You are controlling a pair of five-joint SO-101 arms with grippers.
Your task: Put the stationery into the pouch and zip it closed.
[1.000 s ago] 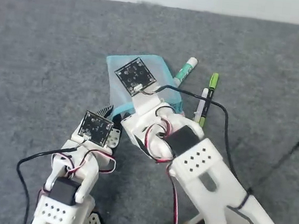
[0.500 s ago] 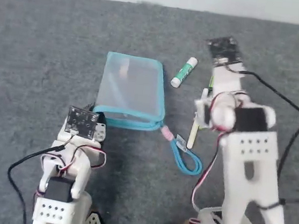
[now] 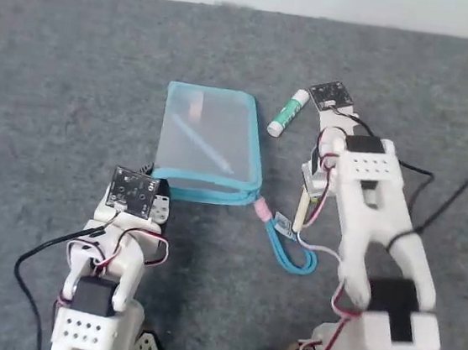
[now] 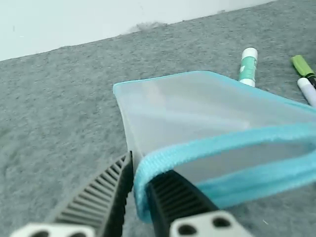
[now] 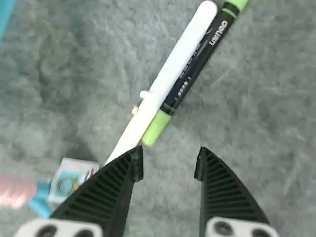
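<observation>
A translucent pouch (image 3: 208,138) with blue trim rests on the grey carpet with its near left corner held up, its mouth toward the arms. My left gripper (image 4: 140,170) is shut on the pouch's (image 4: 197,113) blue rim at its near left corner (image 3: 156,176). A pale stick-like item shows faintly inside the pouch. My right gripper (image 5: 168,158) hangs open just above a white pen (image 5: 173,79) and a green and black highlighter (image 5: 197,74), which lie side by side. The right arm (image 3: 361,168) covers most of them from above. A green and white glue stick (image 3: 288,114) lies right of the pouch.
A blue loop strap (image 3: 293,248) with a pink zipper pull (image 3: 261,209) and a small tag (image 5: 69,182) trails from the pouch's near right corner, close to the white pen's (image 3: 302,208) near end. Bare carpet extends on all sides.
The right arm has swung off the pouch to the right and now hovers over the pens. The pouch is uncovered. The left gripper keeps its hold on the corner.
</observation>
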